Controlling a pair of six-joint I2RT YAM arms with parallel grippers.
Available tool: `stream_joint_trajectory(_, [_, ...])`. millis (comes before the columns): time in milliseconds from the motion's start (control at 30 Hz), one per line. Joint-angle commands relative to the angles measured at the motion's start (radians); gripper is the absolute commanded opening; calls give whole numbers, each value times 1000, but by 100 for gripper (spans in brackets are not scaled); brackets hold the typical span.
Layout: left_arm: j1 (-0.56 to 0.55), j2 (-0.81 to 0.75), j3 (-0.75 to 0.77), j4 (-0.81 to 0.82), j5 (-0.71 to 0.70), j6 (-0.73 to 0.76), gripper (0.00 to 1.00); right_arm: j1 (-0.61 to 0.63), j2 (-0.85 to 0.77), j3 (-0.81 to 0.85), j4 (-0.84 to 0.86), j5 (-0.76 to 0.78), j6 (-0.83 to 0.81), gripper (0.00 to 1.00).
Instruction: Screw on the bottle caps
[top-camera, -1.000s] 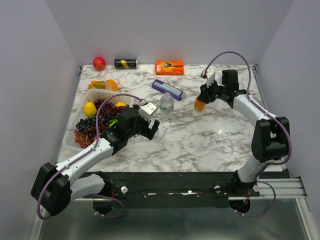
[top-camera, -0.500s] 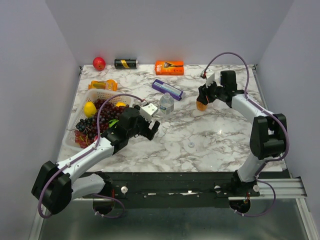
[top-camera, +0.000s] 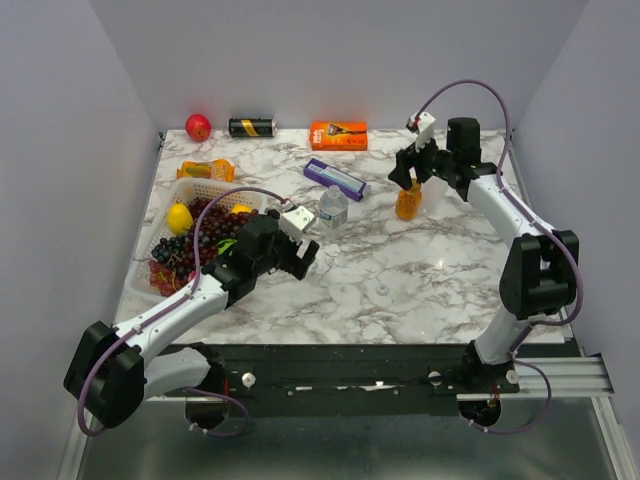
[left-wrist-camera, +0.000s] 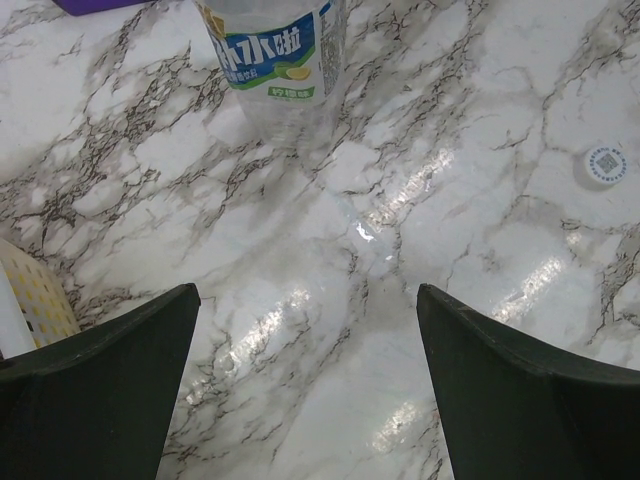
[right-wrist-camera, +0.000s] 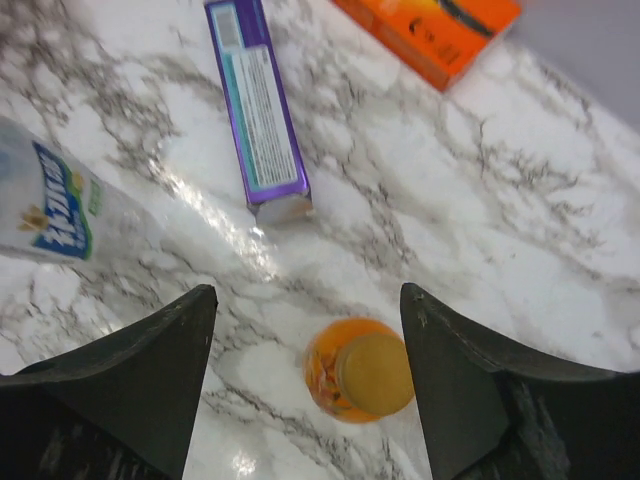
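A short orange bottle (top-camera: 407, 201) stands upright on the marble at the back right, with an orange cap (right-wrist-camera: 376, 373) on its neck. My right gripper (top-camera: 407, 177) hovers just above it, open; in the right wrist view the bottle (right-wrist-camera: 340, 385) sits below and between the spread fingers, untouched. A clear bottle with a blue label (top-camera: 333, 207) stands near the table's middle. My left gripper (top-camera: 307, 257) is open over bare marble just short of that bottle (left-wrist-camera: 275, 50). A whitish cap (top-camera: 382, 289) lies alone on the table, at the right edge of the left wrist view (left-wrist-camera: 605, 165).
A white basket (top-camera: 183, 190) holding grapes and round fruit stands at the left. A purple box (top-camera: 335, 178), an orange box (top-camera: 338, 134), a black can (top-camera: 252, 127), a red apple (top-camera: 198, 126) and an orange packet (top-camera: 207, 170) lie along the back.
My right gripper has opened, let go of the orange bottle and risen toward the back. The bottle, tilted before, now stands upright on the table. The left arm has not moved.
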Motion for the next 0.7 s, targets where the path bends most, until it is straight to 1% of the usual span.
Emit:
stream_joint_trajectory(0, [6, -28, 7, 24, 19, 7, 99, 38, -13, 117, -28, -133, 81, 82])
stream_joint_trajectory(33, [6, -33, 5, 23, 19, 7, 99, 56, -8, 136, -32, -191, 88, 83])
stream_joint_trajectory(133, [6, -50, -1, 15, 19, 12, 99, 108, 1, 148, -38, -289, 91, 89])
stream_joint_trajectory(167, [6, -59, -4, 13, 12, 13, 99, 124, 0, 147, -44, -306, 87, 92])
stream_joint_trajectory(200, [6, -62, -7, 12, 8, 15, 99, 139, 4, 145, -45, -317, 79, 99])
stream_joint_trajectory(233, [6, -67, -7, 7, 8, 18, 99, 168, 6, 142, -45, -314, 78, 100])
stream_joint_trajectory(400, [6, -88, -16, -5, 3, 25, 99, 234, 46, 157, -38, -280, 88, 100])
stream_joint_trajectory(567, [6, -96, -21, -7, 3, 28, 99, 294, 96, 188, 1, -152, 91, 100])
stream_joint_trajectory(633, [6, -99, -21, -8, 2, 31, 99, 308, 110, 199, 17, -78, 93, 98])
stream_joint_trajectory(667, [6, -99, -21, -8, 2, 30, 99, 307, 118, 203, 22, -72, 93, 96])
